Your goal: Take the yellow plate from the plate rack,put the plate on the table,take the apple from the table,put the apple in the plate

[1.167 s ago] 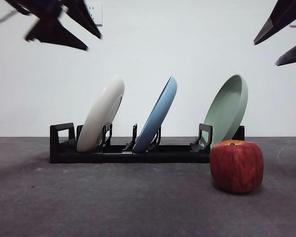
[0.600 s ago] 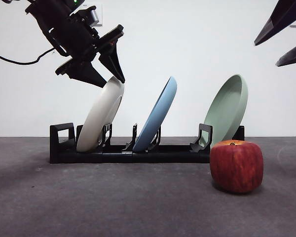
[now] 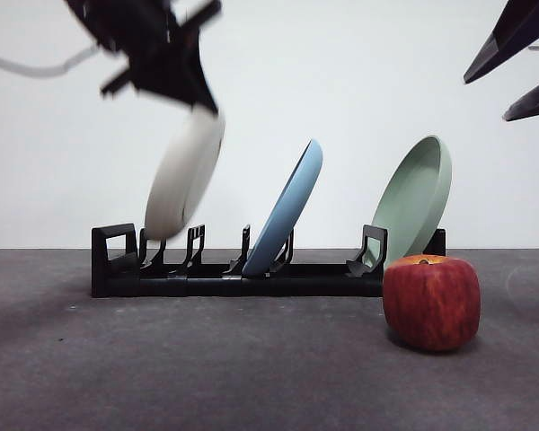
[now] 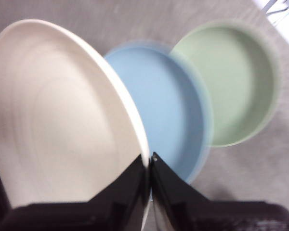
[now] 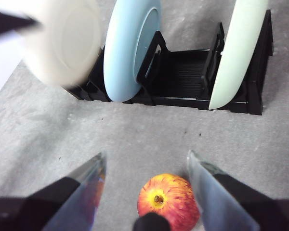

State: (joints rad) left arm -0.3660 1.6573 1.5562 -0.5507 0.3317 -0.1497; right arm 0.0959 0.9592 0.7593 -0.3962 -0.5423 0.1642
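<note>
My left gripper (image 3: pixel 193 101) is shut on the top rim of the yellow plate (image 3: pixel 184 173) and holds it lifted just above its slot at the left end of the black plate rack (image 3: pixel 234 274). In the left wrist view the yellow plate (image 4: pixel 62 120) fills the left half of the frame, its rim pinched between the jaws of the left gripper (image 4: pixel 149 166). The plate also shows blurred in the right wrist view (image 5: pixel 62 41). The red apple (image 3: pixel 430 302) stands on the dark grey table (image 3: pixel 207 368) in front of the rack's right end. My right gripper (image 5: pixel 147 163) is open, high above the apple (image 5: pixel 167 198).
A blue plate (image 3: pixel 287 208) leans in the rack's middle slot and a sage-green plate (image 3: pixel 415 199) in the right slot, just behind the apple. A white wall stands behind the rack. The right arm's jaws show as dark tips (image 3: pixel 516 54) at the top right corner.
The left gripper came down onto the yellow plate's top rim, shut on it, and has lifted it up out of its rack slot. The apple and right arm have not moved.
</note>
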